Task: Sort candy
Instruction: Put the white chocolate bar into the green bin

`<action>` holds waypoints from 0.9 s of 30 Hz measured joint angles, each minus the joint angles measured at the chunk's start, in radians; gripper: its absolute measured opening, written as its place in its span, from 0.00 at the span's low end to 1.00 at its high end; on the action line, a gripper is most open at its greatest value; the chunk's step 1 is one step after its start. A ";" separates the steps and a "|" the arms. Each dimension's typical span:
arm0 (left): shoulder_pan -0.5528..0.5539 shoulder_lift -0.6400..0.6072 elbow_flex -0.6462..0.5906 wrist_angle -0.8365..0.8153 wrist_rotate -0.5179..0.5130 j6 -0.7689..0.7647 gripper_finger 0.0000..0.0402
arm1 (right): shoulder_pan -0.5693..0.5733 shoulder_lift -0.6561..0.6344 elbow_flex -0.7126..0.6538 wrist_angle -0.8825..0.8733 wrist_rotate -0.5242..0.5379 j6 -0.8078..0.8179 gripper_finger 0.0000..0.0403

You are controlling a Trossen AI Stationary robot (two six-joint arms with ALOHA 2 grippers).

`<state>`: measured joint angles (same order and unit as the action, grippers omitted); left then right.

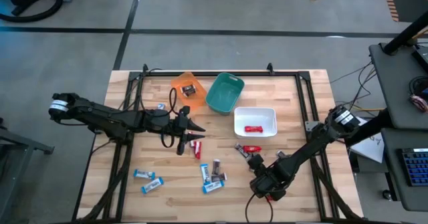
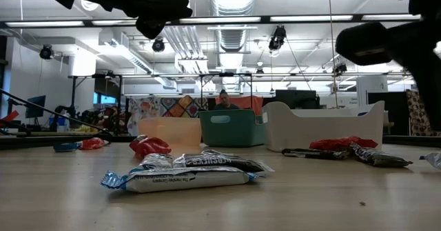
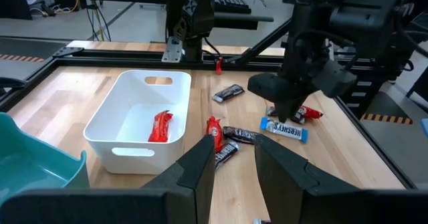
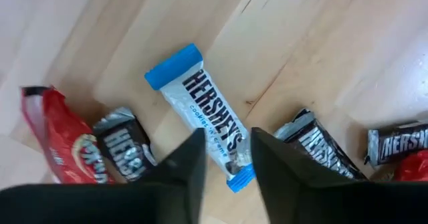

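Note:
Wrapped candy lies scattered over the wooden table. In the right wrist view a blue-and-white candy bar [image 4: 200, 110] lies flat on the wood. My right gripper [image 4: 226, 160] points down over its near end, open, one finger on each side. Dark bars [image 4: 127, 147] and a red one [image 4: 60, 137] lie beside it. My left gripper [image 1: 197, 126] hovers open at mid-table, pointing toward the right edge, with nothing between its fingers [image 3: 200, 167]. The white bin [image 1: 255, 122] holds a red candy [image 1: 251, 128]. The orange bin [image 1: 187, 87] holds two dark ones [image 1: 188, 89].
The teal bin [image 1: 224, 93] stands between the orange and white bins at the back. Blue-and-white bars [image 1: 147, 179] lie near the front left. More bars [image 1: 212, 174] lie at front centre, and red and dark ones [image 1: 247, 149] in front of the white bin. A black frame rims the table.

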<state>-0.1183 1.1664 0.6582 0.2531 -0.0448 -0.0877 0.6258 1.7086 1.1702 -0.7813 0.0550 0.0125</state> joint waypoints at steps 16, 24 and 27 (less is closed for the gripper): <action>0.000 0.000 0.000 -0.002 0.000 0.000 0.23 | -0.005 0.042 -0.010 0.032 -0.001 -0.172 0.56; 0.000 0.000 0.000 -0.008 0.000 0.000 0.23 | -0.014 0.099 -0.010 0.044 -0.007 -0.211 0.55; 0.000 0.000 0.000 -0.009 0.000 0.000 0.23 | -0.017 0.101 -0.011 0.052 -0.016 -0.233 0.50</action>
<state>-0.1182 1.1666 0.6579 0.2444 -0.0448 -0.0875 0.6093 1.8091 1.1595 -0.7297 0.0388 -0.2201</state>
